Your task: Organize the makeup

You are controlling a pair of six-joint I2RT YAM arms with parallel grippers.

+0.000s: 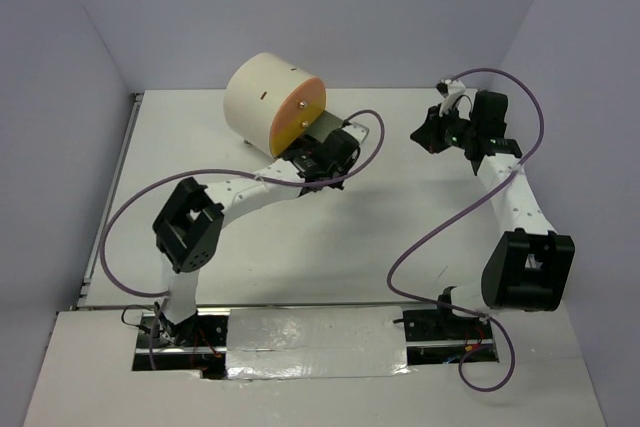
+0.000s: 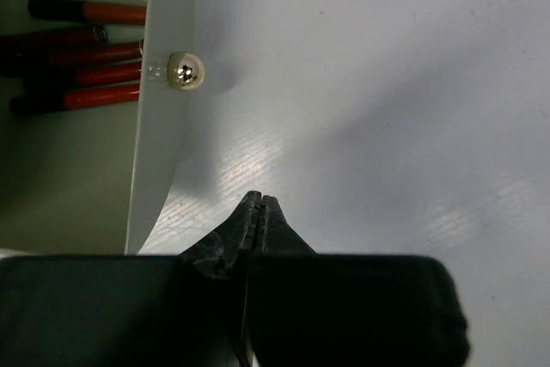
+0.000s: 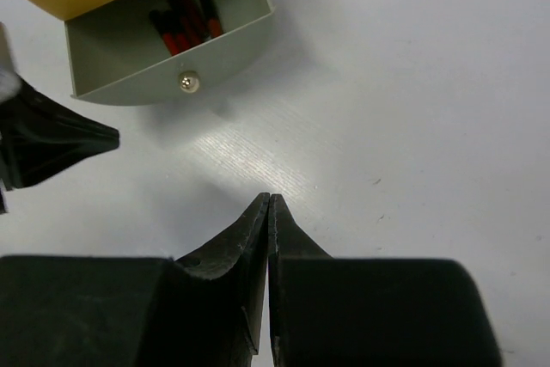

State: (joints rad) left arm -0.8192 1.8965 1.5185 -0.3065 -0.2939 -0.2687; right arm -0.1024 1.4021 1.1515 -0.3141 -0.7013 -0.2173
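Observation:
Several slim black-and-red makeup sticks (image 2: 86,75) lie inside an open grey drawer (image 3: 112,53) of the cream chest; they also show in the right wrist view (image 3: 183,25). The drawer front carries a round metal knob (image 2: 186,70), which also shows in the right wrist view (image 3: 188,81). My left gripper (image 2: 259,199) is shut and empty, just outside the drawer front, over the bare table. My right gripper (image 3: 269,199) is shut and empty, farther out and facing the drawer. The left gripper's fingers (image 3: 77,137) show at the left of the right wrist view. The brush and the packets are out of view.
The cream cylindrical chest (image 1: 262,95) with its orange-yellow face (image 1: 300,112) lies at the back centre of the white table (image 1: 380,237). The left gripper (image 1: 350,140) sits by the open drawer (image 1: 335,124); the right gripper (image 1: 420,134) is to its right. Purple cables loop over the table.

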